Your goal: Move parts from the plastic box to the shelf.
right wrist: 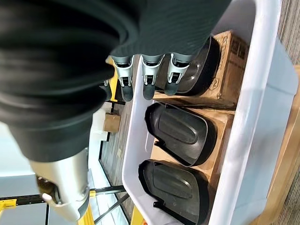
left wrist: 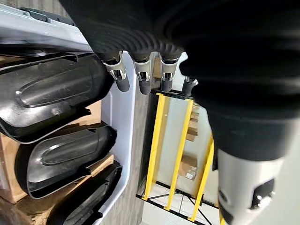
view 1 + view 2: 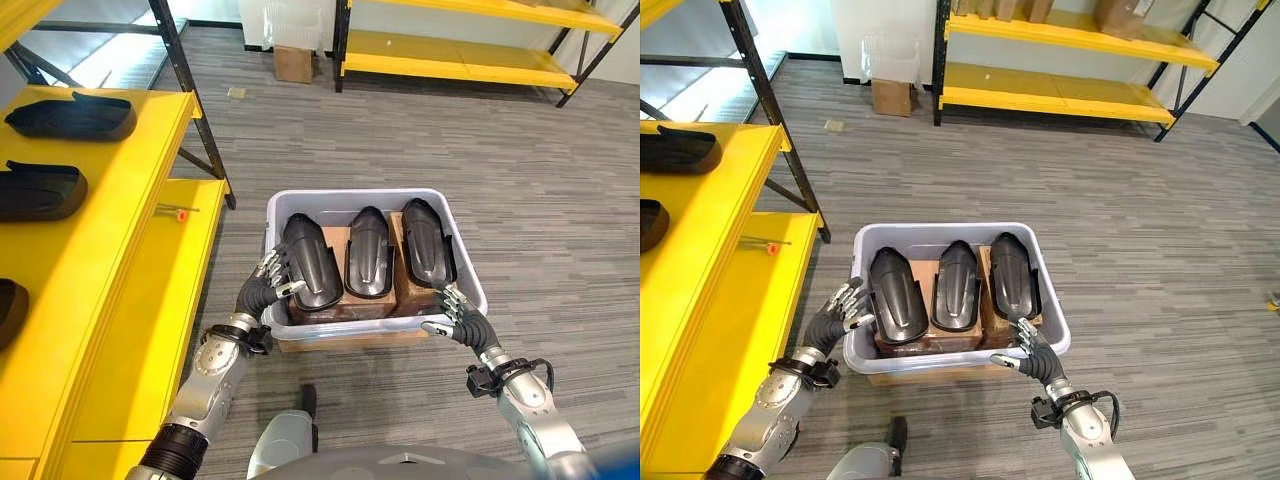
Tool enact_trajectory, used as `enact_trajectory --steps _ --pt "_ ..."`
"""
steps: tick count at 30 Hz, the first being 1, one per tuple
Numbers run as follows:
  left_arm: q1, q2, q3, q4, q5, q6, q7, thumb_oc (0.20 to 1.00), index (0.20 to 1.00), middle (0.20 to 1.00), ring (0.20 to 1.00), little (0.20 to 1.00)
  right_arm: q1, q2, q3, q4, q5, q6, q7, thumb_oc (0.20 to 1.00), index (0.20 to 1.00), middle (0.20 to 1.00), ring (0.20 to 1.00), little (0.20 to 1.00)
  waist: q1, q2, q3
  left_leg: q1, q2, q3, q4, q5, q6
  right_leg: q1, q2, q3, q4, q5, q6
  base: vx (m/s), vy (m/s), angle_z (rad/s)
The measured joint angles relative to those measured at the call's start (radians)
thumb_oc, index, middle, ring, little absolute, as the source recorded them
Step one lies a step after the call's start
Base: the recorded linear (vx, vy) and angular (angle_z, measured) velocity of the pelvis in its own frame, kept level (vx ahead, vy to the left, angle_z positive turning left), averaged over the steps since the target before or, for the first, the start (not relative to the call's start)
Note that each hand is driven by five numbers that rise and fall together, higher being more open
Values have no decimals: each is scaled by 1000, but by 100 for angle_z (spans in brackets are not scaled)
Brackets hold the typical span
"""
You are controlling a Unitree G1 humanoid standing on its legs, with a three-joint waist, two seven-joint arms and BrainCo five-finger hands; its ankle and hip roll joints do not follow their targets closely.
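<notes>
We logged the plastic box (image 3: 460,262) at frame centre holding three parts (image 3: 368,250), open floor around; left hand (image 3: 272,275) and right hand (image 3: 452,308), fingers spread, at its near corners.

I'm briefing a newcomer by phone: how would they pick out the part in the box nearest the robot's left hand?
Find the pale plastic box on the grey floor, beside the yellow shelf. Three black moulded parts stand in a row in it, on brown cardboard. The one meant is the left part, at the end nearest the shelf, right beside the left hand.
</notes>
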Motion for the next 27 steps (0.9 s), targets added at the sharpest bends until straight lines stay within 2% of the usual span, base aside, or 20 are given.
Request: enact_trajectory --steps 4,5,6,7,8,10,11,12,14,15,16,17,19,20,23,25,27 --pt "18 -6 -4 0 0 1 -1 1000 1000 1000 1000 1000 -10 -1 0 1 -19 1 -2 1000 1000 1000 1000 1000 -1 4 -1 8 2 7 3 -16 2 -7 0 -5 27 7 10 47 92 -7" --pt "18 -10 -7 2 -1 1 -1 1000 1000 1000 1000 1000 -11 -2 -1 3 -19 0 -3 1000 1000 1000 1000 1000 0 14 2 12 3 17 7 -26 14 -47 5 -4 106 8 13 31 136 -22" --pt "21 -18 -7 4 -1 3 -1 1000 1000 1000 1000 1000 -23 -5 -3 9 -19 1 -4 1000 1000 1000 1000 1000 -1 47 21 17 26 16 12 -34 18 -132 11 -2 286 16 16 57 57 2" --pt "28 -18 -12 3 0 3 -5 1000 1000 1000 1000 1000 -7 -7 -4 -4 -20 0 -7 1000 1000 1000 1000 1000 -24 71 29 44 24 -6 -5 -43 18 -280 -3 78 551 45 24 160 -64 26" --pt "28 -5 -16 0 0 3 -5 1000 1000 1000 1000 1000 10 -6 -1 -6 -20 0 -7 1000 1000 1000 1000 1000 -25 63 22 44 16 -4 -5 -45 23 -302 -14 90 553 13 22 181 -160 40" --pt "22 4 -10 1 0 2 -5 1000 1000 1000 1000 1000 21 -6 7 -12 -20 -1 -8 1000 1000 1000 1000 1000 -6 65 22 30 4 -8 25 -62 11 -337 -84 84 463 -5 28 121 -167 15" --pt "17 -2 -11 1 0 2 -3 1000 1000 1000 1000 1000 19 -5 8 -9 -21 1 -9 1000 1000 1000 1000 1000 -19 66 21 13 -8 -8 60 -80 24 -306 -135 49 307 4 36 100 -189 31" --pt "16 2 -8 1 -1 2 -3 1000 1000 1000 1000 1000 17 -4 15 -10 -21 1 -8 1000 1000 1000 1000 1000 -22 83 30 2 -8 -32 84 -83 13 -288 -162 51 201 28 36 106 -272 43" --pt "22 0 -4 8 -1 2 1 1000 1000 1000 1000 1000 31 -4 16 -10 -23 1 -5 1000 1000 1000 1000 1000 -18 83 33 1 -13 -46 87 -89 -7 -250 -182 41 9 101 48 49 -240 41" --pt "22 -1 -4 11 -1 2 2 1000 1000 1000 1000 1000 30 -4 14 -11 -27 2 -6 1000 1000 1000 1000 1000 -24 76 39 13 -15 -67 78 -83 -13 -221 -182 12 -27 136 60 64 -295 51" --pt "25 0 -3 11 -1 2 2 1000 1000 1000 1000 1000 40 -4 15 -13 -27 2 -4 1000 1000 1000 1000 1000 -21 57 41 29 -12 -79 62 -79 -24 -203 -174 -13 -26 156 62 78 -307 43" --pt "44 0 0 11 -1 1 2 1000 1000 1000 1000 1000 47 -4 18 -16 -28 3 -1 1000 1000 1000 1000 1000 -8 23 24 47 -11 -81 33 -74 -41 -194 -169 -52 -25 164 65 76 -276 17" --pt "86 14 16 8 -11 2 2 1000 1000 1000 1000 1000 62 -4 10 -26 -28 3 0 1000 1000 1000 1000 1000 -2 -33 -7 64 2 -81 6 -71 -64 -151 -141 -80 -68 199 62 62 -209 -5" --pt "107 13 13 5 -22 3 0 1000 1000 1000 1000 1000 54 -4 -5 -35 -27 2 -1 1000 1000 1000 1000 1000 -2 -46 -15 62 33 -80 12 -86 -90 -130 -111 -89 -101 177 77 62 -224 -12" --pt "112 5 12 5 -23 4 -6 1000 1000 1000 1000 1000 50 -9 -42 -38 -26 0 -2 1000 1000 1000 1000 1000 -11 -26 -9 62 112 -82 5 -92 -133 -120 -33 -93 -129 126 58 32 -134 -14" --pt "112 -9 0 4 -26 4 -10 1000 1000 1000 1000 1000 55 -21 -59 -34 -26 1 -3 1000 1000 1000 1000 1000 -29 13 -11 71 164 -78 -16 -82 -147 -119 15 -100 -132 117 32 10 -62 -9" --pt "109 -18 -3 -2 -26 4 -21 1000 1000 1000 1000 1000 63 -51 -59 -34 -26 2 -2 1000 1000 1000 1000 1000 -40 36 -12 98 185 -77 -52 -66 -170 -105 34 -101 -140 114 25 5 -90 -3"
